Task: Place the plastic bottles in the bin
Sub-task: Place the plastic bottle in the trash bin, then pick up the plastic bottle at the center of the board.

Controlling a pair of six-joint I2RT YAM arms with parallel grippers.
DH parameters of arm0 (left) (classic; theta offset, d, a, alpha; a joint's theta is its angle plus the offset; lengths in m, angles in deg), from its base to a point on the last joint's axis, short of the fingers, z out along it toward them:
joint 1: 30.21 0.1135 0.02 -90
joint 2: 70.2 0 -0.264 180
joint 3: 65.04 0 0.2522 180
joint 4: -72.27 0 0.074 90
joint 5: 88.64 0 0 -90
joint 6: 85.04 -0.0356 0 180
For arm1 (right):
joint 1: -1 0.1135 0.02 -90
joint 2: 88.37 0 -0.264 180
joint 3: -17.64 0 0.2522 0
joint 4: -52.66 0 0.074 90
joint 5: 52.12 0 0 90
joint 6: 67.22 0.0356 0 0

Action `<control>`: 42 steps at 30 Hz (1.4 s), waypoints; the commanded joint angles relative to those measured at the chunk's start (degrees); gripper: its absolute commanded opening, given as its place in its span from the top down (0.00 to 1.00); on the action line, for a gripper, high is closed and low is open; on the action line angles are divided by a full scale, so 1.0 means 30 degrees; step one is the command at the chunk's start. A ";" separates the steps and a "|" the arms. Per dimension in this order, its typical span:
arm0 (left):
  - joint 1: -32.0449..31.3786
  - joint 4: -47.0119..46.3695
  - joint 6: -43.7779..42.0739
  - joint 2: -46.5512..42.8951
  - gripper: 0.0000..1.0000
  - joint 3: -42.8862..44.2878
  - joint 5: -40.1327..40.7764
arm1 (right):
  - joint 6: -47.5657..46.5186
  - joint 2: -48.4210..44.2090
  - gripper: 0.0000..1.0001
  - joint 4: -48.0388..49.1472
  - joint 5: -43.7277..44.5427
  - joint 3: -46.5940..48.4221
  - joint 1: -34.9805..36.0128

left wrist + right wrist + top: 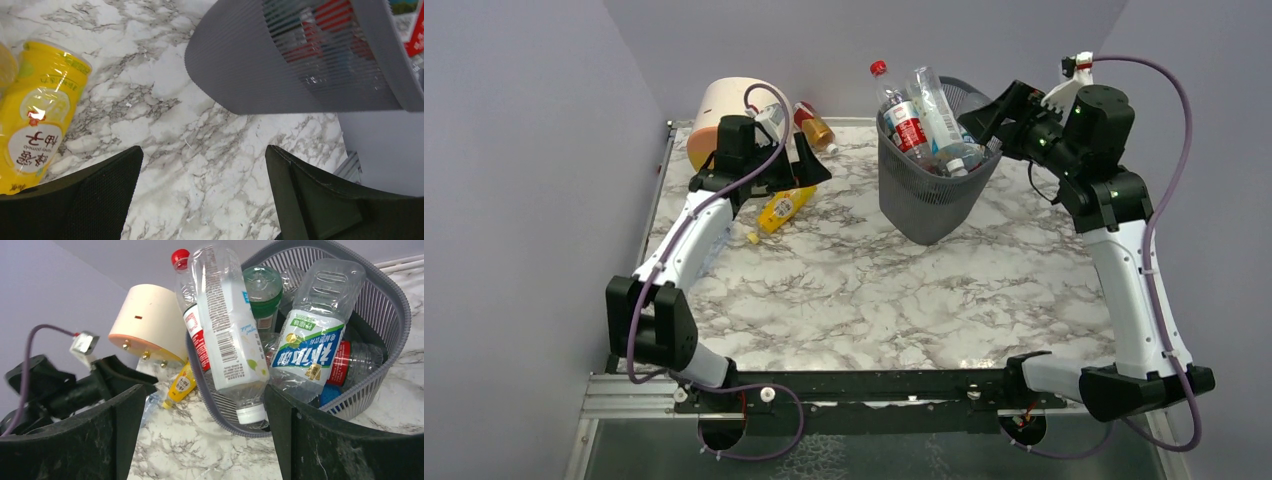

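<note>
Left gripper (202, 156), jaws apart, sits just beside the yellow bottle (35, 125) lying on the table (874, 300). Right gripper (987, 116), jaws apart and empty, hangs over the bin (929, 205) crammed with bottles (227, 335). The yellow bottle is probably light, thin-walled and slick, so grasp it mid-body.

A: The desk (854, 290) across the middle of the top view is marble-patterned and smooth, with a slight sheen.

B: And the bin (924, 205), upper centre?

A: Matt grey mesh, finely ribbed. Plastic or metal, I cannot tell. The clear bottle (225, 330) in it is thin glossy plastic with a shiny film label.

B: The yellow bottle (37, 115), at the left edge of the left wrist view?

A: Glossy, crinkled wrap. The left end effector (202, 157) has matt black, finely grained fingers (95, 200). The cream cylinder looks smooth and matt.
</note>
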State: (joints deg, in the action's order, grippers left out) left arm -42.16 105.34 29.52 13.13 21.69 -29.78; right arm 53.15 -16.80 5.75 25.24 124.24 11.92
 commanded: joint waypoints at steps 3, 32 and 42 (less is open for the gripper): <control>-0.0877 -0.2045 0.1656 0.3542 0.01 0.1927 0.3519 | -0.1468 -0.1407 0.10 -0.0320 0.0364 -0.0571 -0.0006; -0.2460 -0.0189 0.7186 1.8944 0.01 1.6081 1.3501 | -0.3632 -0.3578 0.09 0.1110 -0.1292 -0.5595 -0.0008; -0.2391 0.0048 0.8554 2.0026 0.07 1.6911 1.5732 | -0.3006 -0.3965 0.09 0.1802 -0.2157 -0.6542 -0.0008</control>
State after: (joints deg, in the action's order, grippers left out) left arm -50.31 104.38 52.49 71.11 69.95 10.98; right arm 43.73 -27.21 8.53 20.78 105.74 11.92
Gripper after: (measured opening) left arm 0.957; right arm 0.904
